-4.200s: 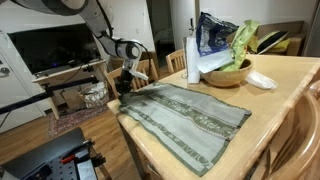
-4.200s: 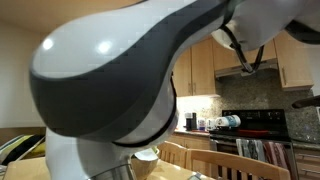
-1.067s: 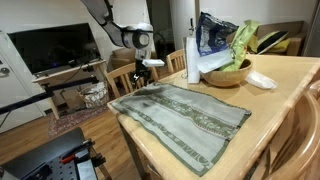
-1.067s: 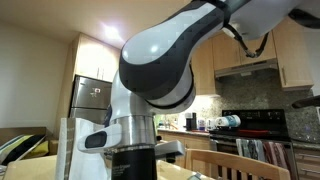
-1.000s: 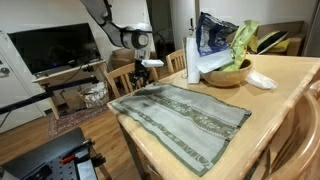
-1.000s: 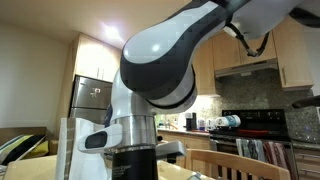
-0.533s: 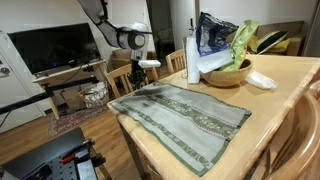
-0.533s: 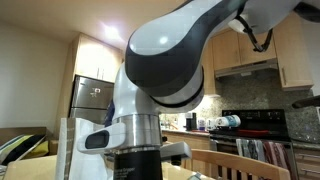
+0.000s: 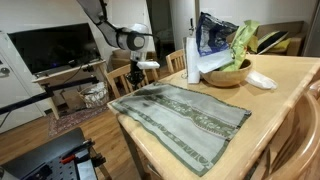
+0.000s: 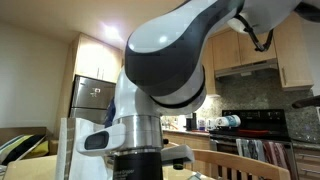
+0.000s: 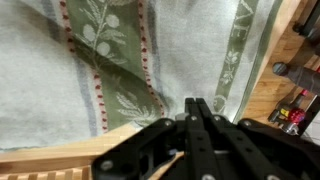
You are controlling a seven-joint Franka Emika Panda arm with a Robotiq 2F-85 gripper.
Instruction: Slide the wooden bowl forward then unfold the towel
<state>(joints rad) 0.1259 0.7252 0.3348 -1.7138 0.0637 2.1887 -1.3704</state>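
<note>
Only wrist view, tool (image 11: pixel 197 104) closed, towel (image 11: pixel 110 60) sprigs

No text, label or number can be read in any view. The blue bag (image 9: pixel 212 35) by the wooden bowl (image 9: pixel 232 75) shows pale markings too blurred to read; the towel (image 11: pixel 110 60) bears leafy sprigs and unreadable lettering on a green stripe.
</note>
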